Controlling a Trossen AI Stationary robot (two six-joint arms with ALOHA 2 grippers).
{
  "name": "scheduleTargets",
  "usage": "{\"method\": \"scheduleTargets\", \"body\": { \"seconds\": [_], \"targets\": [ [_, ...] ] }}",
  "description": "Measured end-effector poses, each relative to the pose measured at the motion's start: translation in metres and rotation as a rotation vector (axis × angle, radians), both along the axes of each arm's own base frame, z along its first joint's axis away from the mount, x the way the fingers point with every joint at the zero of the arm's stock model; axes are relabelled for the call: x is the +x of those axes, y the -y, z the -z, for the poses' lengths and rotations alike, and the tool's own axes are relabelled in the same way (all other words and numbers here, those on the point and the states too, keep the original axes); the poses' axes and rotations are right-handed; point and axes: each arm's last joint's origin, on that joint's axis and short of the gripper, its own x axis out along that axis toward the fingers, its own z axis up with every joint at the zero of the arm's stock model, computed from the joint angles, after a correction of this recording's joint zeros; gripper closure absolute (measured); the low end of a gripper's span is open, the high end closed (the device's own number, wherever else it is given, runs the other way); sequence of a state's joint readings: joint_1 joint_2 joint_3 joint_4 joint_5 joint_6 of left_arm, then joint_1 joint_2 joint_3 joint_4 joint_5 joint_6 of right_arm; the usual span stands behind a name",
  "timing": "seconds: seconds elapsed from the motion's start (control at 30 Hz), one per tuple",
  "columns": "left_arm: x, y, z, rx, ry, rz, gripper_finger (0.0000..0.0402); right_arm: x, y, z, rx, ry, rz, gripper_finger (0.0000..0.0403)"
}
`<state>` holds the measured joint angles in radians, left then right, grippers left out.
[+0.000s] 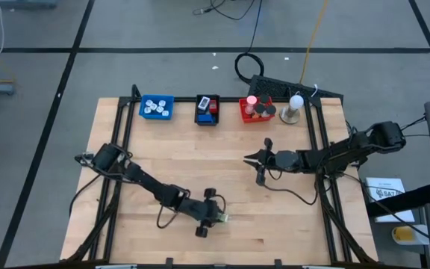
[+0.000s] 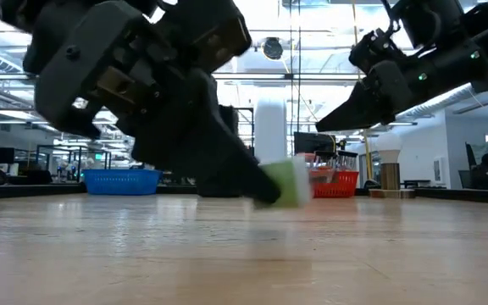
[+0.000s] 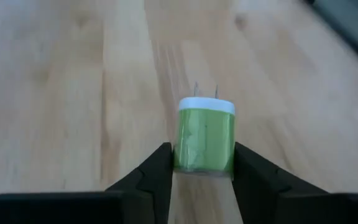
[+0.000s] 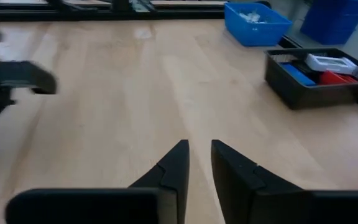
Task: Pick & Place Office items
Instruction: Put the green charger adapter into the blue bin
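On the worktop (image 1: 155,157), well in front of the black tray (image 1: 207,109), my left tool (image 3: 202,165) pinched the green cylinder (image 3: 205,144). My right tool (image 4: 199,158) hovered nearer that tray, fingers slightly parted, empty.

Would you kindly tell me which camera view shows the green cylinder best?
The left wrist view: the green cylinder fills the centre, sharp, between the left gripper jaws. The low view shows it blurred behind that gripper, the high view only a tiny speck, the right wrist view not at all.
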<state>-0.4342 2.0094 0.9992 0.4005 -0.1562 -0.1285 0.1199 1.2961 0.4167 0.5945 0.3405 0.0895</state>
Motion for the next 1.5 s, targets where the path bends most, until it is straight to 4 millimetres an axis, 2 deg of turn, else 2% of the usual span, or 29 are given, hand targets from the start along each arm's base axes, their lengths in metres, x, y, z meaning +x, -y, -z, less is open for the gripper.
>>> {"method": "scheduleTargets", "body": {
  "seconds": [0.13, 0.33, 0.47, 0.63, 0.8, 0.97, 1.1, 1.3, 1.43, 1.5],
  "targets": [
    [-0.005, -0.017, 0.002, -0.123, 0.163, 0.067, 0.0269, 0.003, -0.021, -0.008, -0.043, 0.011, -0.096, 0.0301],
    [-0.020, -0.053, 0.001, -0.370, 0.350, 0.090, 0.0269, 0.009, -0.058, -0.028, -0.175, -0.012, -0.208, 0.0204],
    [-0.026, -0.074, 0.001, -0.482, 0.386, 0.073, 0.0269, 0.024, -0.080, -0.038, -0.259, -0.053, -0.298, 0.0154],
    [-0.028, -0.087, 0.000, -0.539, 0.394, 0.060, 0.0269, 0.052, -0.103, -0.038, -0.414, -0.174, -0.400, 0.0128],
    [-0.027, -0.090, 0.000, -0.542, 0.397, 0.058, 0.0269, 0.078, -0.117, -0.040, -0.513, -0.239, -0.449, 0.0130],
    [-0.027, -0.090, 0.000, -0.544, 0.399, 0.059, 0.0269, 0.092, -0.121, -0.040, -0.586, -0.255, -0.476, 0.0150],
    [-0.027, -0.090, -0.002, -0.551, 0.415, 0.079, 0.0269, 0.097, -0.117, -0.038, -0.575, -0.261, -0.509, 0.0186],
    [-0.027, -0.090, -0.003, -0.551, 0.416, 0.074, 0.0269, 0.099, -0.113, -0.037, -0.570, -0.260, -0.533, 0.0272],
    [-0.026, -0.095, -0.003, -0.567, 0.411, 0.065, 0.0263, 0.099, -0.114, -0.038, -0.576, -0.248, -0.531, 0.0276],
    [-0.026, -0.099, -0.003, -0.572, 0.408, 0.069, 0.0227, 0.100, -0.114, -0.038, -0.573, -0.245, -0.524, 0.0276]
  ]
}}
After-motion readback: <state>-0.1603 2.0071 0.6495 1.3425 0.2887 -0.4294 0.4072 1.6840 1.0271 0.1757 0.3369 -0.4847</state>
